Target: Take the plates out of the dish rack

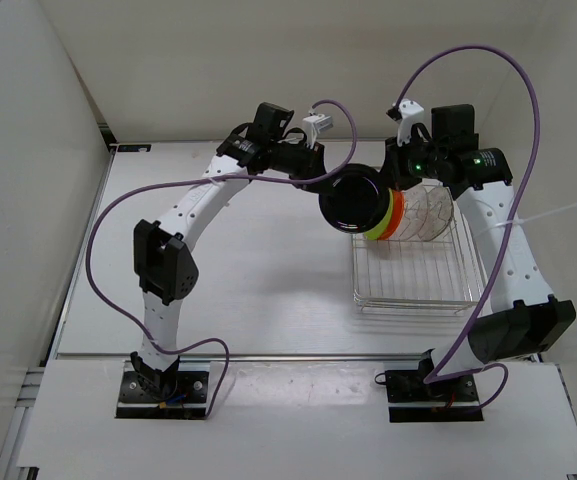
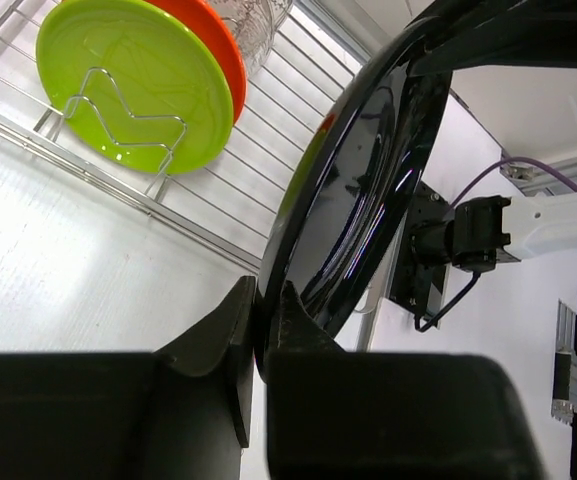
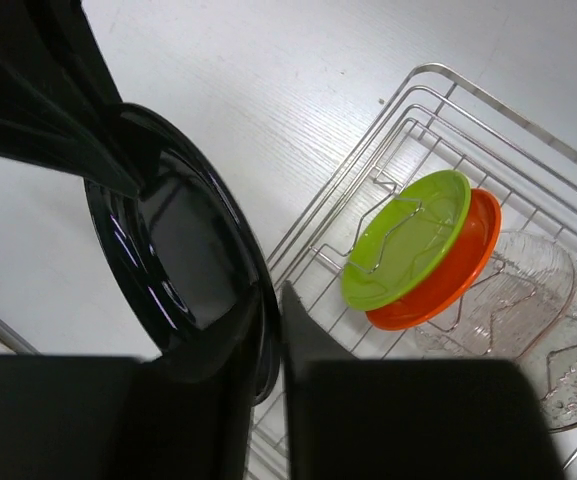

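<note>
Closest to the left wrist camera, the left gripper (image 2: 263, 310) is clenched on the rim of the black plate (image 2: 358, 200), one dark finger on each face, and the plate rises steeply up and away from those fingers with its glossy inner face turned to the right of them. Across the plate, the right gripper (image 3: 273, 300) is clamped on the opposite stretch of the same rim, so the plate hangs between the two grippers, gripped by both and touching neither the dish rack (image 3: 438, 75) nor the white worktop (image 3: 268, 100). From above, the plate sits between the two wrists, over the far left corner of the rack. Beyond the right gripper and to its right, the other plates stand on edge in the rack's wire holders: the lime green plate (image 3: 408, 235) is nearest the grippers, the orange plate (image 3: 448, 270) leans right behind it with their faces close together, and the clear plates (image 3: 528, 290) stand farther along the same row. From the left gripper, the green and orange plates lie ahead and to the left, well apart from its fingers, with the rack's wire floor under them.
</note>
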